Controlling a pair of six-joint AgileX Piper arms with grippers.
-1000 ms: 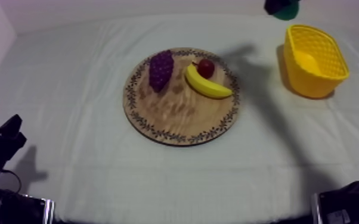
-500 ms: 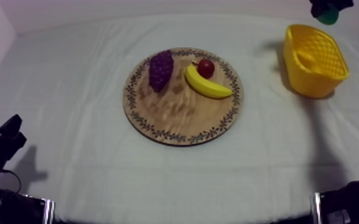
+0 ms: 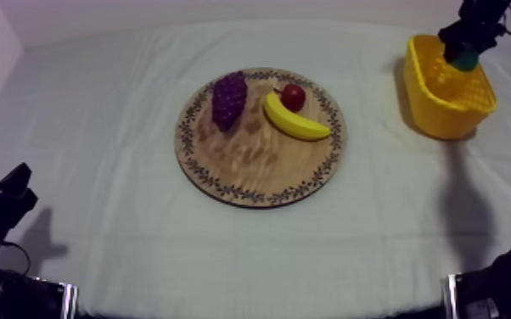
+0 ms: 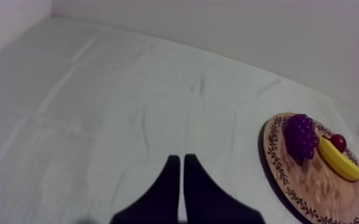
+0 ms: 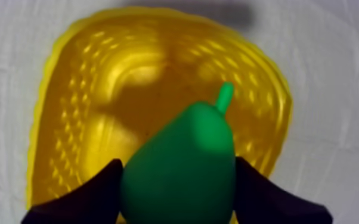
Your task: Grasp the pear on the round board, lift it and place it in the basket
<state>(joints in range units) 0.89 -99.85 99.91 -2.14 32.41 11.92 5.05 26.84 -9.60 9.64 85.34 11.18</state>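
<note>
My right pincer (image 5: 179, 193), clamped on the pear (image 5: 185, 158), hangs over the yellow basket (image 5: 56, 119) so a release should drop it in; my left pincer (image 4: 179, 179) rests, fingers together.

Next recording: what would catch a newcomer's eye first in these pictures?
The bright green toy pear, clamped in the right gripper over the open yellow plastic basket at the far right of the grey-white cloth. Then the round wooden board with a patterned rim at the middle, carrying a purple bunch of grapes, a yellow banana and a small red fruit. The left gripper sits shut above bare cloth.
</note>
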